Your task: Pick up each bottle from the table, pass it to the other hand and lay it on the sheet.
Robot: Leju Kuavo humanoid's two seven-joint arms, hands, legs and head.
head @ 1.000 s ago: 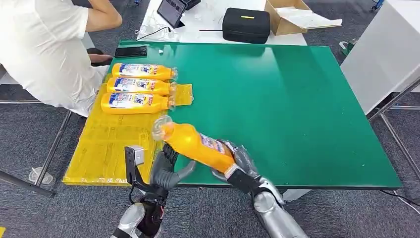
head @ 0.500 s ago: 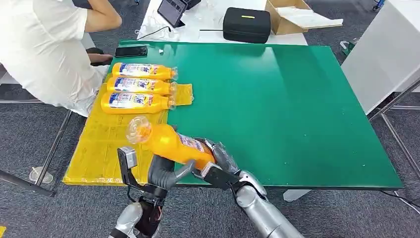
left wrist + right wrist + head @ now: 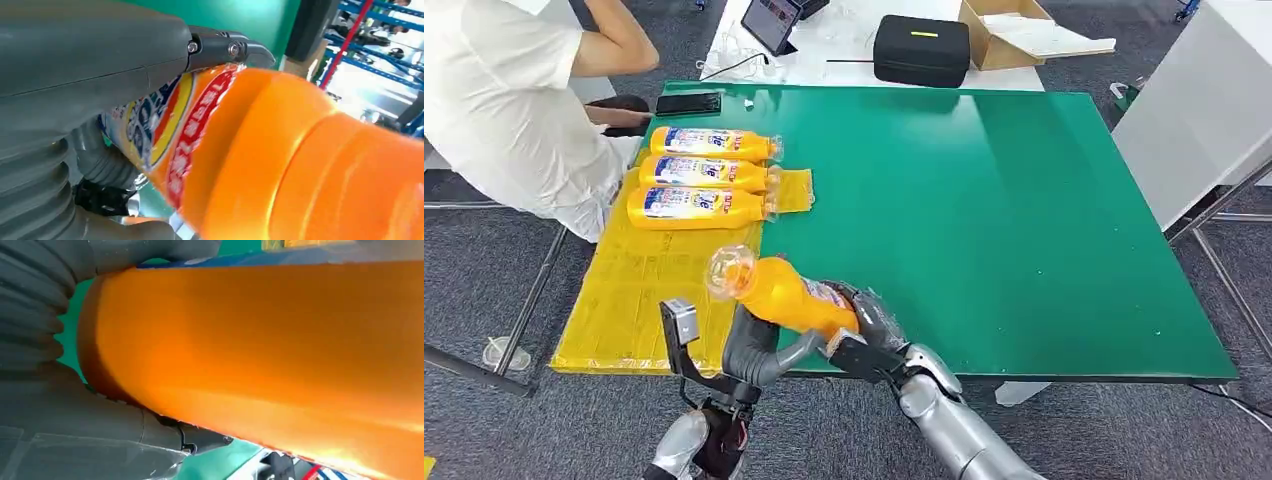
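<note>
An orange bottle [image 3: 786, 294] with a clear cap hangs tilted over the table's near edge, cap pointing away to the left. My right hand [image 3: 870, 326] grips its base end, which appears large in the right wrist view [image 3: 260, 340]. My left hand [image 3: 757, 346] cups it from below near the label, fingers behind it and thumb [image 3: 95, 65] lying against the label [image 3: 190, 125]. Three more orange bottles [image 3: 709, 143] [image 3: 704, 172] [image 3: 694, 205] lie side by side on the far part of the yellow sheet [image 3: 639, 290].
The green table [image 3: 984, 200] stretches right of the sheet. A person in white [image 3: 504, 100] sits at the far left corner, an arm near a black phone [image 3: 688, 103]. Behind the table stand a black case [image 3: 921, 50], a cardboard box [image 3: 1014, 30] and a tablet [image 3: 771, 22].
My right hand has carried the bottle left and nearer, into my left hand. In the last half second the cap end rose and swung slightly right. The person's arm shifted.
</note>
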